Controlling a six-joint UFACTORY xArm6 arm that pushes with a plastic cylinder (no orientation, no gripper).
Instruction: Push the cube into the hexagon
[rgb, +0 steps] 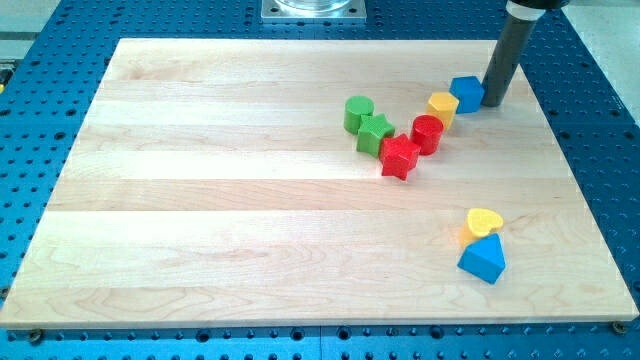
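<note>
The blue cube (466, 93) sits near the view's upper right of the wooden board (200, 200). The yellow hexagon (443, 106) touches the cube's lower left side. My tip (494, 101) stands right against the cube's right side, on the side away from the hexagon. The rod rises dark and straight to the view's top edge.
A red cylinder (427, 133), red star (400, 156), green star (374, 133) and green cylinder (358, 113) form a cluster left and below the hexagon. A yellow heart (484, 222) and blue triangle (484, 259) lie at lower right. The board's right edge is close.
</note>
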